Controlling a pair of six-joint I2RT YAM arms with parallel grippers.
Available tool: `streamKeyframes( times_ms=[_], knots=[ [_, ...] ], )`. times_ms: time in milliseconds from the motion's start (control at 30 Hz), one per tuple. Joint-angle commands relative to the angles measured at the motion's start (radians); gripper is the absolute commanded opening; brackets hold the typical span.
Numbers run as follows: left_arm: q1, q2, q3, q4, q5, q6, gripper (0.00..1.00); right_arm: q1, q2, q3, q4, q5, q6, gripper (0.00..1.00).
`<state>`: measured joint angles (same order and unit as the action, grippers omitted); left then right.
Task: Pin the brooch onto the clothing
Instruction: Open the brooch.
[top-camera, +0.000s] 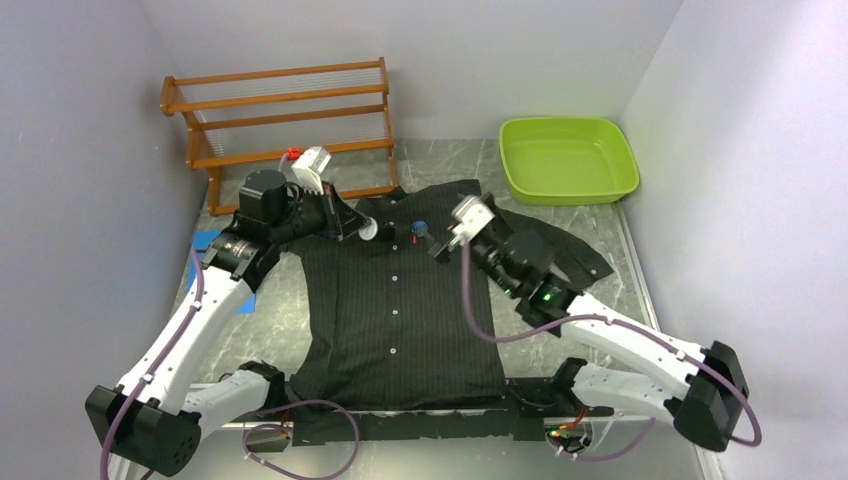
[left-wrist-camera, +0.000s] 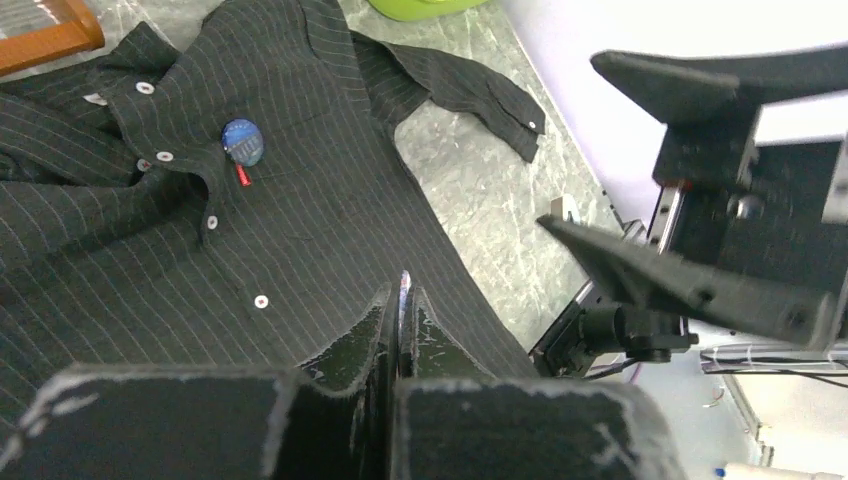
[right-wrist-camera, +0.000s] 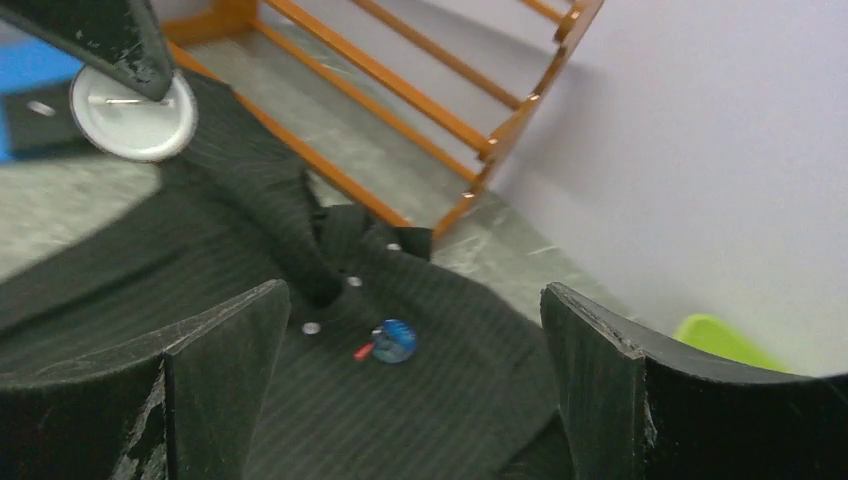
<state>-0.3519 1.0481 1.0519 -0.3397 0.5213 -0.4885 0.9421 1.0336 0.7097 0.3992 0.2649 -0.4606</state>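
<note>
The blue round brooch (top-camera: 421, 227) is seen lying on the black pinstriped shirt (top-camera: 400, 320), just right of the row of white buttons and below the collar, a little above the middle of the overhead frame. A small red piece (left-wrist-camera: 243, 177) is seen touching the brooch's edge. Whether the brooch is pinned through the cloth or only resting on it cannot be told. The shirt is spread flat, front up, on the grey marbled table (top-camera: 270, 320), with one sleeve thrown out toward the right of the frame. Just left of the brooch, a white disc (right-wrist-camera: 133, 115) with a thin metal bar across its face is clamped between the shut fingers of the left gripper (top-camera: 362, 228) and held above the shirt. Just right of the brooch, the right gripper (top-camera: 440, 243) is held over the shirt with its fingers spread wide and nothing between them. A wooden rack (top-camera: 285, 110) is seen at upper left and a green tub (top-camera: 567, 158) at upper right.
</note>
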Motion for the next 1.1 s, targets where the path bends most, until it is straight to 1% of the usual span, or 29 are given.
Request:
streamKeyframes(
  times_ms=[0, 67, 133, 200, 367, 433, 500, 600, 667, 800, 867, 933, 1033, 1067],
  knots=[
    [0.004, -0.03, -0.005, -0.011, -0.013, 0.072, 0.03, -0.248, -0.068, -0.025, -0.064, -0.604, 0.533, 1.0],
    [0.004, -0.031, -0.017, 0.03, 0.048, 0.058, 0.03, -0.338, -0.068, -0.049, 0.012, -0.754, 0.652, 1.0],
    [0.004, -0.021, -0.027, 0.077, 0.124, 0.042, 0.03, -0.384, -0.043, -0.044, 0.045, -0.879, 0.728, 0.98],
    [0.004, -0.006, -0.03, 0.122, 0.21, 0.028, 0.03, -0.415, -0.001, -0.043, 0.118, -0.992, 0.818, 0.95],
    [0.0, 0.043, -0.041, 0.248, 0.35, -0.039, 0.03, -0.442, 0.108, -0.05, 0.393, -1.141, 1.09, 0.93],
    [-0.003, 0.052, -0.043, 0.282, 0.372, -0.061, 0.03, -0.441, 0.155, -0.03, 0.475, -1.186, 1.159, 0.87],
    [-0.009, 0.056, -0.043, 0.297, 0.38, -0.068, 0.03, -0.439, 0.197, -0.014, 0.537, -1.215, 1.227, 0.75],
    [-0.018, 0.058, -0.048, 0.31, 0.385, -0.075, 0.02, -0.429, 0.24, 0.015, 0.553, -1.231, 1.249, 0.64],
    [-0.024, 0.058, -0.054, 0.322, 0.392, -0.084, 0.03, -0.413, 0.255, 0.04, 0.522, -1.218, 1.23, 0.63],
    [-0.034, 0.056, -0.06, 0.326, 0.388, -0.091, 0.03, -0.375, 0.274, 0.102, 0.432, -1.176, 1.168, 0.65],
    [-0.036, 0.053, -0.065, 0.325, 0.382, -0.091, 0.03, -0.364, 0.29, 0.132, 0.397, -1.169, 1.148, 0.62],
    [-0.036, 0.047, -0.071, 0.326, 0.376, -0.094, 0.03, -0.354, 0.311, 0.155, 0.396, -1.175, 1.15, 0.54],
    [-0.036, 0.04, -0.07, 0.313, 0.363, -0.088, 0.02, -0.344, 0.347, 0.192, 0.383, -1.195, 1.157, 0.35],
    [-0.036, 0.037, -0.071, 0.311, 0.359, -0.086, 0.03, -0.341, 0.36, 0.2, 0.375, -1.201, 1.158, 0.32]
  ],
)
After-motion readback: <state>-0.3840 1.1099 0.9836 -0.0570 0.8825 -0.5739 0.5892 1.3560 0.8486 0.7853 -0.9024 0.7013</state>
